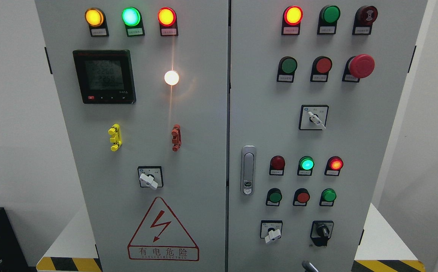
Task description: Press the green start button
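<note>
Here's the control cabinet (188, 158) square-on, two grey doors, and only a fingertip of one robot hand in shot yet, so whether the fingers are spread or curled cannot be told. The fingertip, small and dark, pokes up at the bottom edge (309, 265). On the right door there are several unlit green push buttons: one in the upper row (289, 65), beside a red button (323, 65) and the big red mushroom stop (361, 66), and two more in the lower row (275, 197) (329, 195). The labels are too small to read, so which one is the start button is a judgement call; the upper green one looks the likeliest. This reads as the very opening, the reach not yet begun. Next up: bring a hand in, one fingertip forward, square onto that green cap, staying well clear of the red neighbours
</note>
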You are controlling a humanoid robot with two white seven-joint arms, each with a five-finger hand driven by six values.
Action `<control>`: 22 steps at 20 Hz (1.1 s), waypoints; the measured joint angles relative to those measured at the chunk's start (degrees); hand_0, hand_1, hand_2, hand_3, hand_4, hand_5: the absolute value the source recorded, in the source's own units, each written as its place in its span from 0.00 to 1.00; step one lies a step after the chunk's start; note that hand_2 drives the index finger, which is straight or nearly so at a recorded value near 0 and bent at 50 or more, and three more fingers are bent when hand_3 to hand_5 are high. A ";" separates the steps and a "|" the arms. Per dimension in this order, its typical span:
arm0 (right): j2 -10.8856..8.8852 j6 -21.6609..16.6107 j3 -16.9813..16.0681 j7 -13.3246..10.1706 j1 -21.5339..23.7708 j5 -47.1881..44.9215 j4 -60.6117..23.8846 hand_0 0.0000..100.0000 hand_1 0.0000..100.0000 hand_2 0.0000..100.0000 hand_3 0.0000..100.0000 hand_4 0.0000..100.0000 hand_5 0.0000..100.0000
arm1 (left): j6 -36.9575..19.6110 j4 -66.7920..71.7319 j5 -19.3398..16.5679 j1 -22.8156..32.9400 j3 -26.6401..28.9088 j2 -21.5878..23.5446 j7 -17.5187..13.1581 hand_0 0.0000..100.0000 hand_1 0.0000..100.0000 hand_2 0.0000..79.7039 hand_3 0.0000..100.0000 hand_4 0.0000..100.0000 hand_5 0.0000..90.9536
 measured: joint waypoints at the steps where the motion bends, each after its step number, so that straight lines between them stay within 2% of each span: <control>1: 0.00 0.00 -0.01 0.00 0.01 0.00 -0.01 0.00 0.00 0.00 0.00 0.00 0.00 | 0.00 0.00 0.00 0.00 0.00 0.00 0.03 0.12 0.56 0.00 0.00 0.00 0.00; 6: 0.00 -0.10 -0.03 0.00 0.04 0.04 -0.10 0.00 0.00 0.00 0.00 0.00 0.00 | 0.00 0.00 0.00 0.00 0.00 0.00 0.06 0.12 0.56 0.00 0.00 0.00 0.00; 8: 0.00 -0.25 -0.03 -0.03 0.05 0.20 -0.15 0.00 0.04 0.00 0.00 0.00 0.00 | 0.00 0.00 0.00 0.00 0.00 0.00 0.08 0.12 0.56 0.00 0.00 0.00 0.00; 9: 0.00 -0.35 -0.02 -0.10 0.06 0.38 -0.23 0.00 0.13 0.00 0.05 0.01 0.00 | 0.00 0.00 0.00 0.00 0.00 0.00 0.10 0.12 0.56 0.00 0.00 0.00 0.00; 11: 0.00 -0.68 0.01 -0.44 0.06 1.28 -0.38 0.00 0.16 0.00 0.19 0.13 0.00 | 0.00 0.00 0.00 0.00 0.00 0.00 0.21 0.12 0.56 0.00 0.00 0.00 0.00; 12: 0.00 -1.03 0.02 -1.05 0.06 2.06 -0.45 0.00 0.18 0.00 0.26 0.22 0.04 | 0.00 0.00 0.00 0.00 0.00 0.00 0.21 0.12 0.56 0.00 0.00 0.00 0.00; 18: -0.01 -5.27 0.12 -5.11 -0.12 10.68 -1.15 0.00 0.22 0.00 0.61 0.57 0.56 | 0.00 0.00 0.00 0.00 0.00 0.00 0.12 0.12 0.56 0.00 0.00 0.00 0.00; 20: -0.01 -6.61 0.16 -6.57 -0.23 14.46 -1.56 0.00 0.23 0.00 0.63 0.62 0.67 | 0.00 0.00 0.00 0.00 0.00 0.00 0.07 0.12 0.56 0.00 0.00 0.00 0.00; 22: -0.01 -7.57 0.17 -8.23 -0.41 18.74 -2.04 0.00 0.26 0.00 0.60 0.66 0.86 | 0.00 0.00 0.00 0.00 0.00 0.00 0.05 0.12 0.56 0.00 0.00 0.00 0.00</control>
